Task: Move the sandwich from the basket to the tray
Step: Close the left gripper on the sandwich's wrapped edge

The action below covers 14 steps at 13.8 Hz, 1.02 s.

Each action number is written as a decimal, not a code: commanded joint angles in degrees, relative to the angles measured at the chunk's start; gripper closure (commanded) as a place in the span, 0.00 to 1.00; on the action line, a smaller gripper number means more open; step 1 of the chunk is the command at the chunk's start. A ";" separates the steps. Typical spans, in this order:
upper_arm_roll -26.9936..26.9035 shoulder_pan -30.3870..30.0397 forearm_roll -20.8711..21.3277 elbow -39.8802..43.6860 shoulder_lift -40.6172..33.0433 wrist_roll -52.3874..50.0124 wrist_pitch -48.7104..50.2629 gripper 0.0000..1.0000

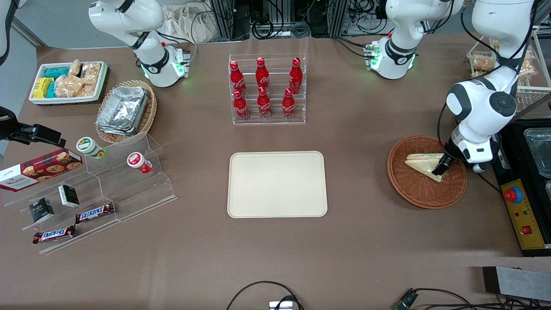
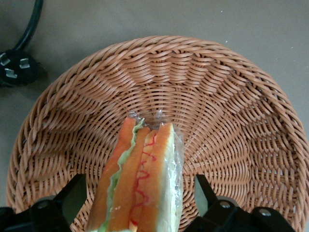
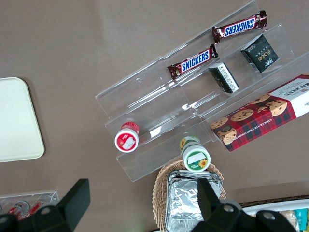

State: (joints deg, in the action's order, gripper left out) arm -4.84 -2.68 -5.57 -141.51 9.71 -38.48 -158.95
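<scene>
Basket holds sandwich (gripper straddling, unclosed).

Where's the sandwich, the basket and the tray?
sandwich (image 2: 140, 183), left wrist view, its cut filling side.
basket (image 1: 415, 191), front view, woven wall.
tray (image 1: 277, 185), front view, bare middle.
gripper (image 2: 137, 200), left wrist view, open around the sandwich.

Six red cola bottles stand in a clear rack; foil containers fill a tan basket; two Snickers bars lie on acrylic steps.
</scene>
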 commanded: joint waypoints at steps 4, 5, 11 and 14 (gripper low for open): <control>0.27 0.40 -0.67 -0.26 0.14 -0.45 -1.10 0.86; 0.27 0.40 -0.67 -0.26 0.14 -0.45 -1.02 0.96; 0.45 0.75 -0.59 -0.17 -0.47 0.59 -0.31 1.00; 0.71 0.93 0.20 0.27 -3.28 2.70 4.59 1.00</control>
State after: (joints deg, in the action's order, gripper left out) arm -4.38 -2.12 -5.54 -141.38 9.26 -37.54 -157.86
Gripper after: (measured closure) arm 0.797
